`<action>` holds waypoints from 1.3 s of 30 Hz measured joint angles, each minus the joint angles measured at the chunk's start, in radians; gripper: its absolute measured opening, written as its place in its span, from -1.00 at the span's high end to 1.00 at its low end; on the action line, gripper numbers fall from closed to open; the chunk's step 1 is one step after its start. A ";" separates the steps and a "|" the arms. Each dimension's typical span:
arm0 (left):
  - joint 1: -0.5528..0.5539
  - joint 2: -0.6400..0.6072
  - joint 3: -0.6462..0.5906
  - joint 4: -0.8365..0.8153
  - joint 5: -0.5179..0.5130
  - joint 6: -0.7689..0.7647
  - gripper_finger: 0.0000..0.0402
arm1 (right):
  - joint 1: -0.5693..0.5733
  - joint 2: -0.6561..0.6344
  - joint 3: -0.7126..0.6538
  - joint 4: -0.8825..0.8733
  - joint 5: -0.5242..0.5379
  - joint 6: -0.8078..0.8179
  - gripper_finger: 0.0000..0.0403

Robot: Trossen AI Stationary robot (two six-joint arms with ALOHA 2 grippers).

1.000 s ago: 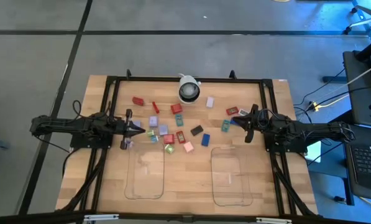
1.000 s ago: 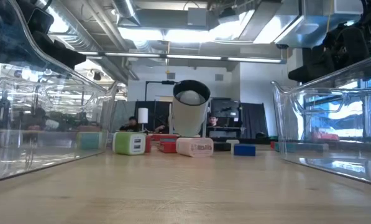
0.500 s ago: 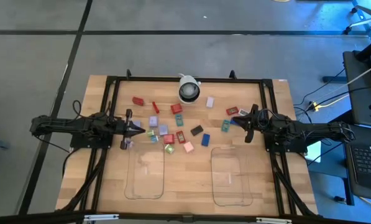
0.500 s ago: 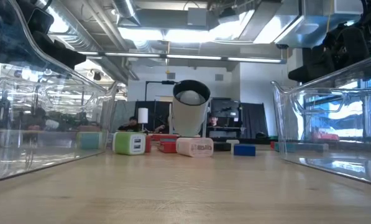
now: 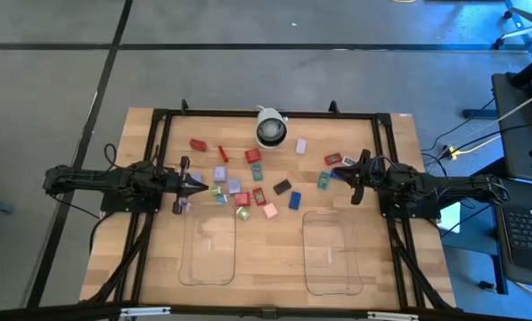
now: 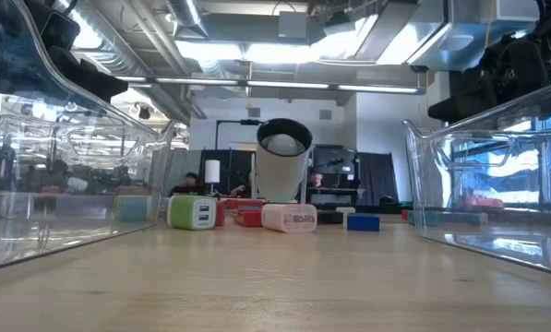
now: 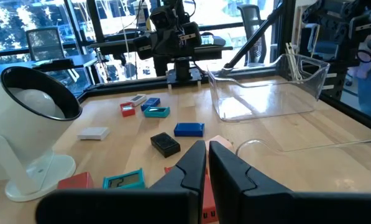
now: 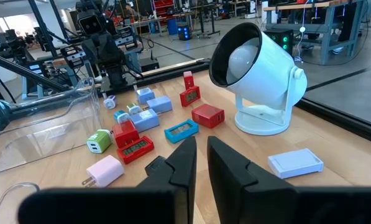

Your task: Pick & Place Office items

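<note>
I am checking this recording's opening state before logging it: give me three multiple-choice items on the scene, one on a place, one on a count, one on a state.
1. Where does the round white-and-black lamp stand?
A. at the table's far edge, middle
B. inside a tray
C. under the right arm

2. How many clear rectangular plastic trays lie on the table?
A. one
B. two
C. four

3. What do the trays hold?
A. red blocks
B. a lamp
C. nothing

Answers:
1 A: the round white-and-black lamp sits beyond the scattered small coloured office items, by the far frame bar.
2 B: the left clear rectangular plastic tray and the right clear rectangular plastic tray lie side by side near the front.
3 C: only bare wood shows through both from above.
</note>
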 joint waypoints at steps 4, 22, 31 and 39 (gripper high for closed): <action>0.000 0.000 0.000 0.000 0.000 0.000 0.91 | 0.000 0.000 0.000 0.000 0.000 0.000 0.78; 0.000 0.000 0.000 0.000 0.000 0.000 0.91 | 0.000 0.000 0.000 0.000 -0.003 0.000 0.79; 0.000 0.000 0.000 0.000 0.000 0.000 0.91 | 0.000 0.000 0.000 0.000 -0.003 -0.157 0.79; 0.000 0.000 0.000 0.000 0.000 0.000 0.91 | 0.000 0.000 0.000 0.071 0.003 0.162 0.79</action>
